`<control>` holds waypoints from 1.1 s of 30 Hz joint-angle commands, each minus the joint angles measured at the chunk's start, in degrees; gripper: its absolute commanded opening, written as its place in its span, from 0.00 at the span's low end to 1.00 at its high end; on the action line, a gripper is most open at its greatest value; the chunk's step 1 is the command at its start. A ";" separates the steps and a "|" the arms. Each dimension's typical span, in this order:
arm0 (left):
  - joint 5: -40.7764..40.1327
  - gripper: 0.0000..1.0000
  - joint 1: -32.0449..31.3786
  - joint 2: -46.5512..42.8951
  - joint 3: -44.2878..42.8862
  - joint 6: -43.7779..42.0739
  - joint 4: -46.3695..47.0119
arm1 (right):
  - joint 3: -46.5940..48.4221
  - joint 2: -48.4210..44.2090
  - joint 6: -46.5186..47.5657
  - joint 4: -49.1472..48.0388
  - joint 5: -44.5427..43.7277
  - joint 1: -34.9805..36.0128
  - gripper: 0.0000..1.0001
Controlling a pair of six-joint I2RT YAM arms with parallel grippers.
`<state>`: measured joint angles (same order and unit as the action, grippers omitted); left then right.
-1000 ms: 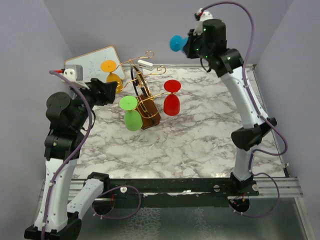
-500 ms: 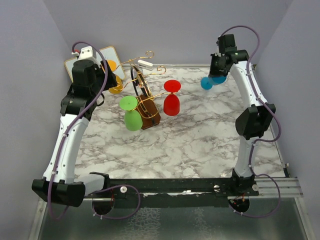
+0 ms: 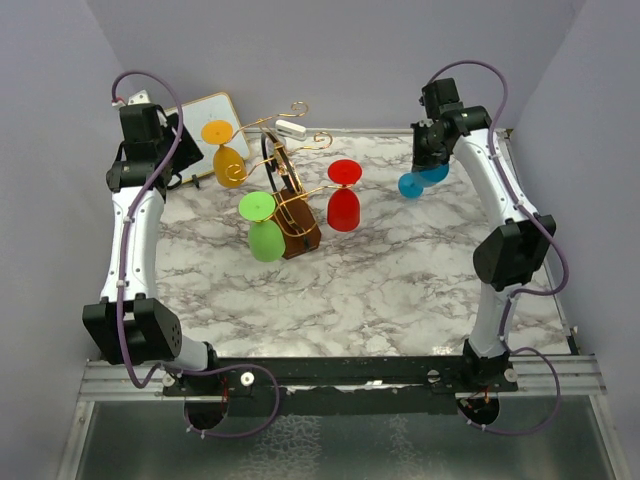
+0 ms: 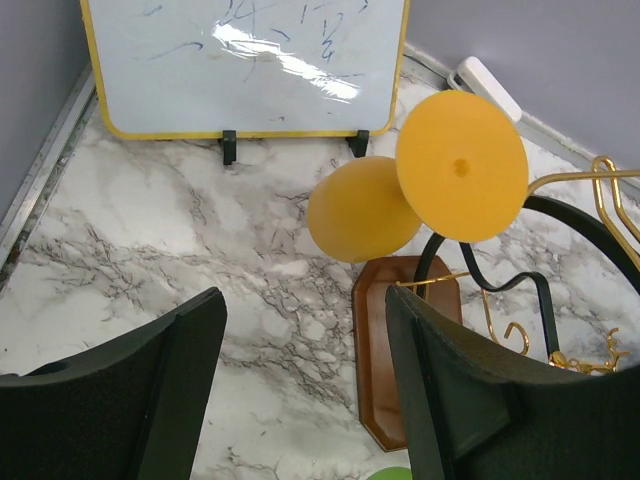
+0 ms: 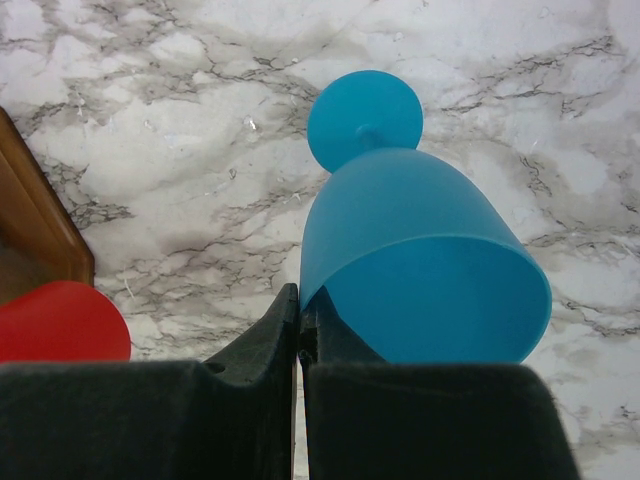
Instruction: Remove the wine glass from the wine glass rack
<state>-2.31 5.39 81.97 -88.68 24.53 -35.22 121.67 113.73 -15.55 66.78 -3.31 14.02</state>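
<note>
- Marble-patterned white and grey table top (image 3: pixel 400 290) fills the floor of the cell, with plain lilac-grey walls (image 3: pixel 330 60) closing it in on the left, back and right.
- A yellow-framed white board (image 4: pixel 250 60) with faint blue scribbles stands on small black feet in the far left corner.
- The gold wire wine glass rack on a brown wooden block (image 3: pixel 298 232) stands left of centre on the marble.
- Three plastic glasses hang from its arms foot-up: a yellow wine glass (image 3: pixel 225 155) nearest the board, a green wine glass (image 3: pixel 263 228) at the front left, and a red wine glass (image 3: pixel 343 200) to the right.
- The blue plastic wine glass (image 5: pixel 420 260) is off the rack, held above the far right part of the table, well apart from the stand.
- The right gripper (image 5: pixel 300 310) is clamped tight on the rim of the blue bowl.
- The left gripper (image 4: pixel 302 310) is spread wide and holds nothing, raised near the board and facing the yellow glass.
</note>
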 commanded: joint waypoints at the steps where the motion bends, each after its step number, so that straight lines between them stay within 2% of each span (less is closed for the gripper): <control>1: 6.28 0.68 2.91 1.16 -1.91 2.38 1.58 | -1.56 1.16 0.99 1.11 -2.05 1.56 0.01; 7: 11.61 0.68 4.91 2.65 -0.03 4.51 3.61 | -1.78 2.14 1.27 0.89 -1.39 2.02 0.01; 16: 13.95 0.68 5.33 3.25 1.72 5.43 4.98 | -1.37 5.10 2.08 1.80 -0.51 2.89 0.03; 19: 14.00 0.68 5.40 2.98 2.10 5.40 5.34 | -0.96 5.60 2.30 1.78 -0.57 3.09 0.11; 22: 14.25 0.68 5.41 2.73 2.27 5.34 5.37 | -0.58 5.41 2.44 1.63 -0.42 3.28 0.28; 23: 14.24 0.68 5.40 2.59 2.33 5.40 5.34 | -0.42 5.10 2.50 1.48 -0.28 3.36 0.30; 26: 14.18 0.68 5.42 1.91 2.74 5.56 5.53 | -0.10 3.95 2.48 1.16 -0.20 3.47 0.31; 29: 14.01 0.68 5.51 0.59 3.58 5.89 5.91 | 0.41 1.98 2.37 0.93 -0.01 3.62 0.38; 33: 13.67 0.68 5.49 -2.26 6.24 6.89 8.52 | 0.03 -2.05 2.05 0.20 0.12 3.69 0.38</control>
<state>10.59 10.48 83.94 -84.38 30.17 -30.28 119.94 118.30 -13.34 67.70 -3.60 17.32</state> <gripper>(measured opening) 0.682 0.377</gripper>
